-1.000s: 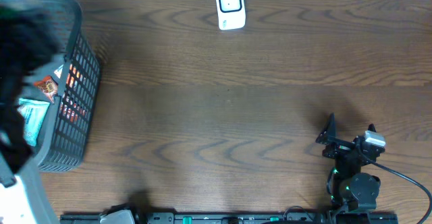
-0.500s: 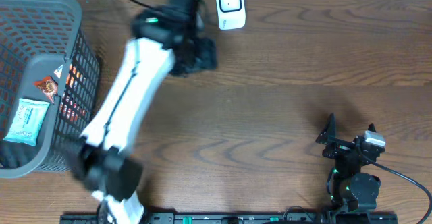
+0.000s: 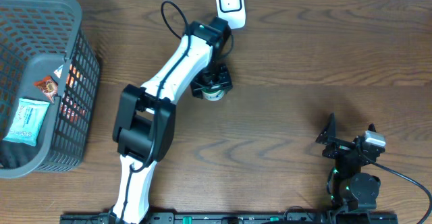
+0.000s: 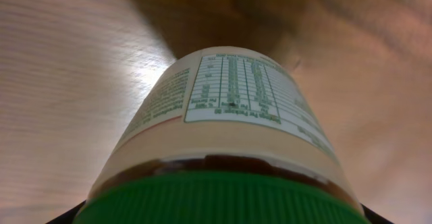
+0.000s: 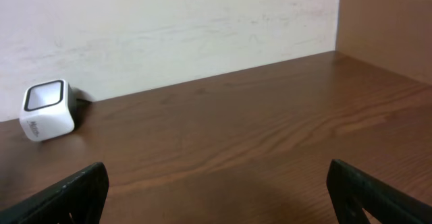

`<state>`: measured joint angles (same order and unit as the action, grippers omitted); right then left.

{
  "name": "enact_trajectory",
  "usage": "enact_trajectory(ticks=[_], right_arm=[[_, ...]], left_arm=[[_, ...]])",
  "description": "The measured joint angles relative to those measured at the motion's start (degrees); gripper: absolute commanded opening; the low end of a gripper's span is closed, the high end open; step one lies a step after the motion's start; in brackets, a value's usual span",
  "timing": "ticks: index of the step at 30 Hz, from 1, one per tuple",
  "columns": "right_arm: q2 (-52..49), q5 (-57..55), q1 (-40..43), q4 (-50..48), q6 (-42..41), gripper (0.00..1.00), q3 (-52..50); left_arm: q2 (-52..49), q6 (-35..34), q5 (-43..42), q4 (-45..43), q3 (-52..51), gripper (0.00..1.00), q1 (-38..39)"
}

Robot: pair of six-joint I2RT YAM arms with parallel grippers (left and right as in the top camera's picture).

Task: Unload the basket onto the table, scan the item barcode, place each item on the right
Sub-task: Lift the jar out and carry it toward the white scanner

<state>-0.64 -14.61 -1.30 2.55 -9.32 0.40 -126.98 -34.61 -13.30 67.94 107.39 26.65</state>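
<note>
The left gripper (image 3: pixel 211 84) is clamped on a green-capped jar (image 4: pixel 229 116) held above the table just short of the white scanner (image 3: pixel 229 7). The jar's nutrition table is too small to read. The right gripper (image 3: pixel 351 131) is held spread wide above the dark wood-grain table (image 3: pixel 283 102), which meets a white wall (image 5: pixel 169 21).

The jar (image 4: pixel 229 109) sits before the scanner (image 3: pixel 230 7) (basket (image 3: pixel 78 96) left).

Overhead: straight down on the tabletop (image 3: pixel 283 62). Left wrist: tight on a jar (image 4: pixel 229 116). Right wrist: low, facing the wall (image 5: pixel 169 21), sharing the 12 o'clock scanner (image 3: pixel 230 7) with overhead.
</note>
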Motion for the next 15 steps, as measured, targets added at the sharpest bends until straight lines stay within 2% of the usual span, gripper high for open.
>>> enact_trajectory(ticks=[5, 8, 15], right_arm=[[0.0, 0.0, 0.0, 0.0, 0.0, 0.99, 0.0], [0.0, 0.0, 0.0, 0.0, 0.0, 0.99, 0.0], [0.0, 0.0, 0.0, 0.0, 0.0, 0.99, 0.0]], left_arm=[[-1.7, -16.6, 0.4, -8.5, -0.2, 0.66, 2.2], [-1.9, -24.1, 2.6, -9.8, -0.2, 0.66, 4.1], [-1.9, -32.6, 7.8, -8.2, -0.2, 0.66, 9.6]])
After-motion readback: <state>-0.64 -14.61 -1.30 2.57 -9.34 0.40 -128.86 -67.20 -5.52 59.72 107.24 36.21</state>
